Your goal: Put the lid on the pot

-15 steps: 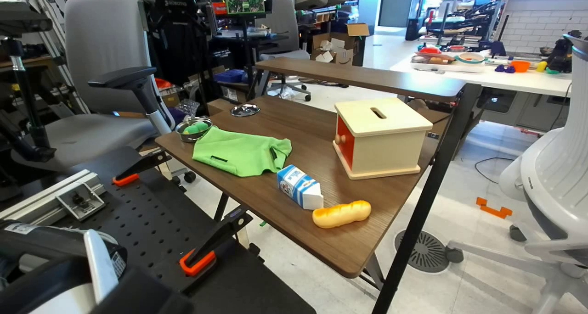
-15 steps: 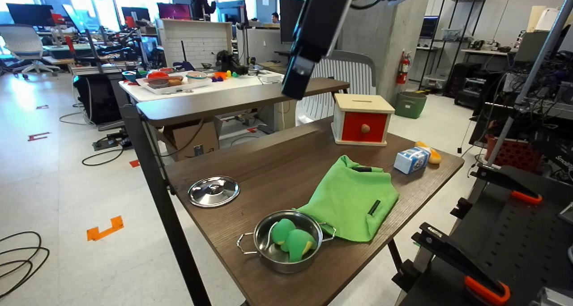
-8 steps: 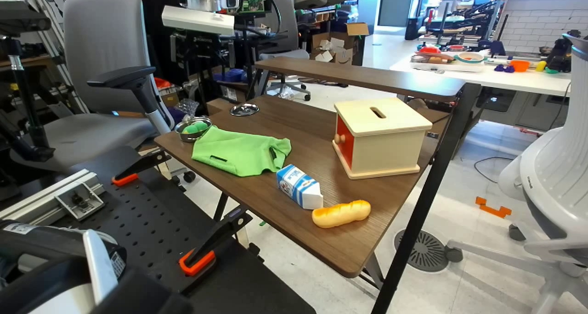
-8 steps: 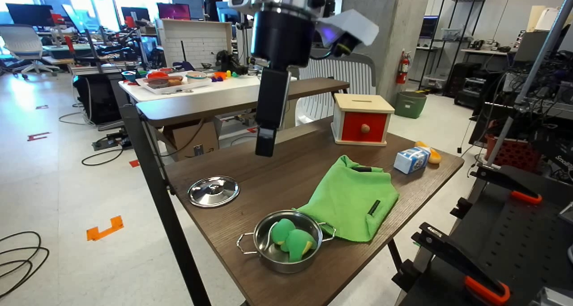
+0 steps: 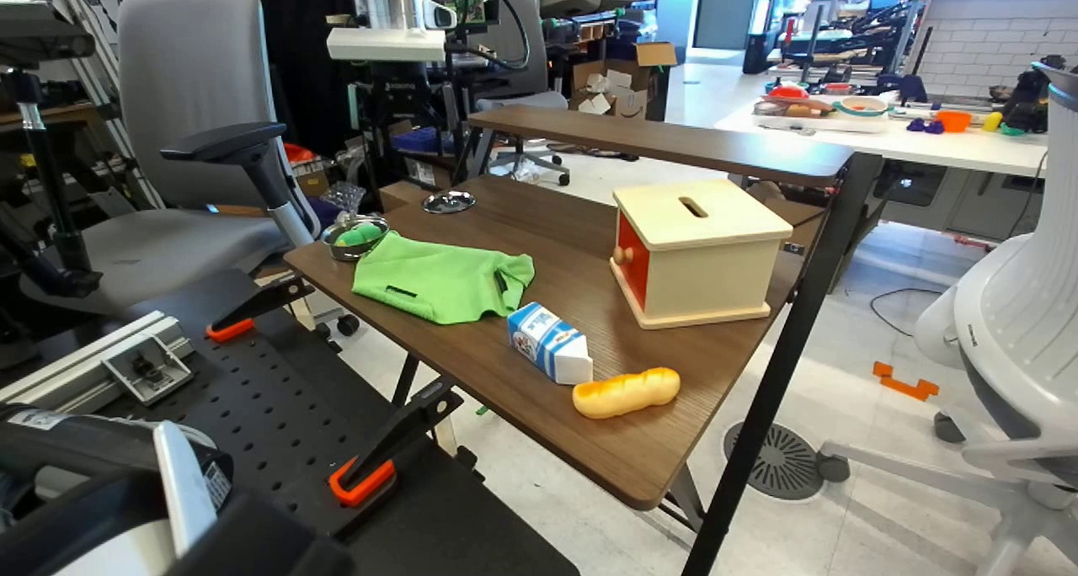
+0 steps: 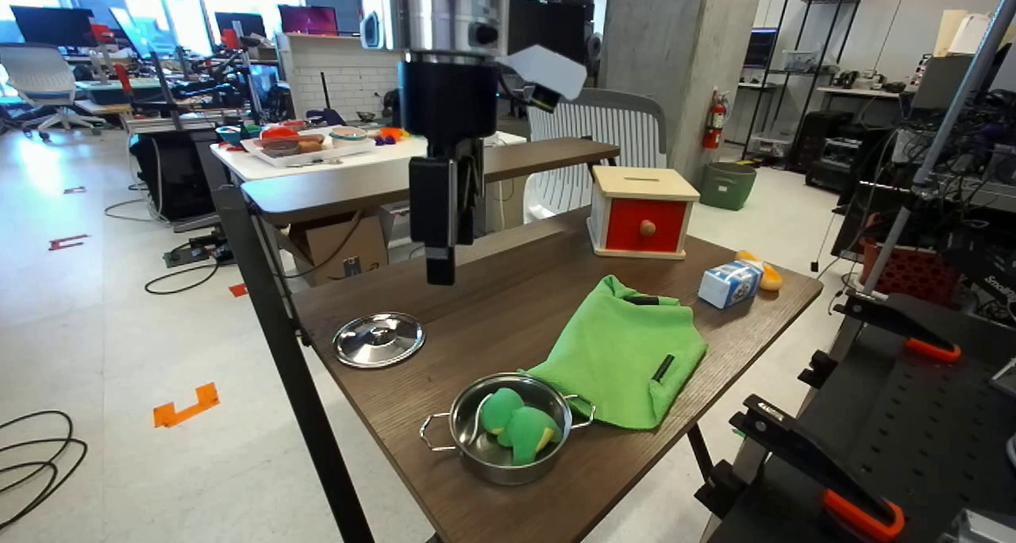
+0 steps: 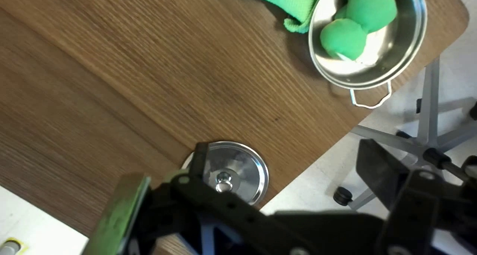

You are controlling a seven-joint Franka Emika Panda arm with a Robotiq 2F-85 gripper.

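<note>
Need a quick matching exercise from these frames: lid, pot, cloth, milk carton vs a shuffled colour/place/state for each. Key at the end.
1. Lid
2. Pot
3. Cloth
4. Milk carton

A. Holding green objects
B. Blue and white
C. Shiny disc lying on the table
D. Green with black strips

Pairs: 1-C, 2-A, 3-D, 4-B

A polished silver cylinder (image 6: 452,11) carries a dark oval (image 6: 482,32) on its right; below it comes a smooth black collar (image 6: 448,94). A white, sharp-cornered plate (image 6: 549,70) with a black end (image 6: 546,98) juts at the right, and a thin black cable (image 5: 526,44) bows outward in an exterior view. The pincer (image 7: 284,155) is mostly black, its fingers (image 6: 432,209) blocky and straight-edged, its linkages (image 7: 231,206) dotted with round grey screw heads (image 7: 426,175).
</note>
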